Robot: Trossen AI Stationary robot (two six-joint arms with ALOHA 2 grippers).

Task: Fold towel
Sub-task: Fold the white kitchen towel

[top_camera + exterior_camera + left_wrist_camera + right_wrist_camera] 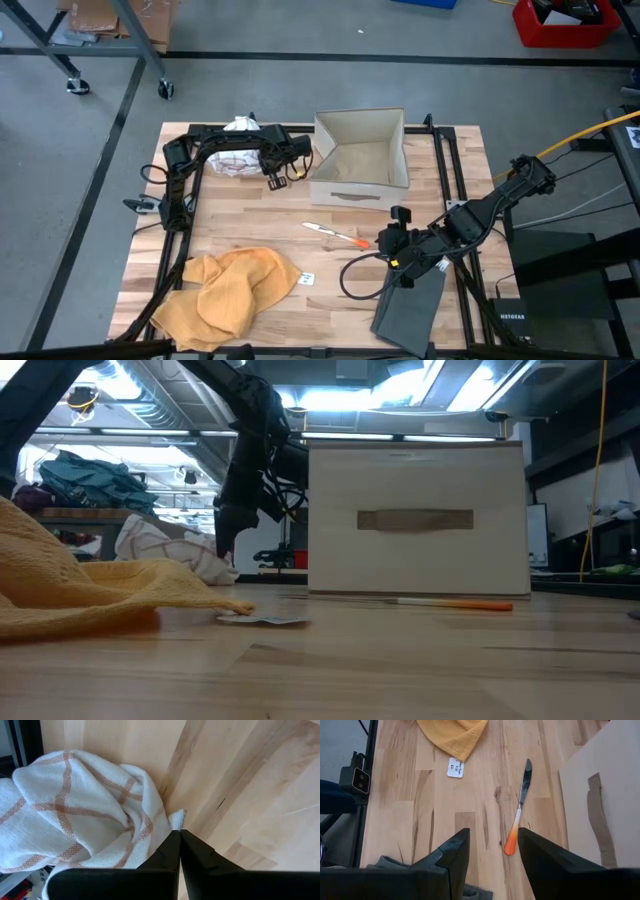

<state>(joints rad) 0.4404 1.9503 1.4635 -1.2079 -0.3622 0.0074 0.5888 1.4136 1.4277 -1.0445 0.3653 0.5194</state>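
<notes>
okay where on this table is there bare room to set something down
Bare wood lies between the white checked towel and the yellow towel, left of the knife. Crowded: the box, right gripper and dark mat toward the right.

You're looking at two black arms of jointed segments. The left gripper (179,837) has smooth, matte black, wedge-shaped fingers. Black cables loop beside the right gripper (398,228), with a yellow patch close behind it.
</notes>
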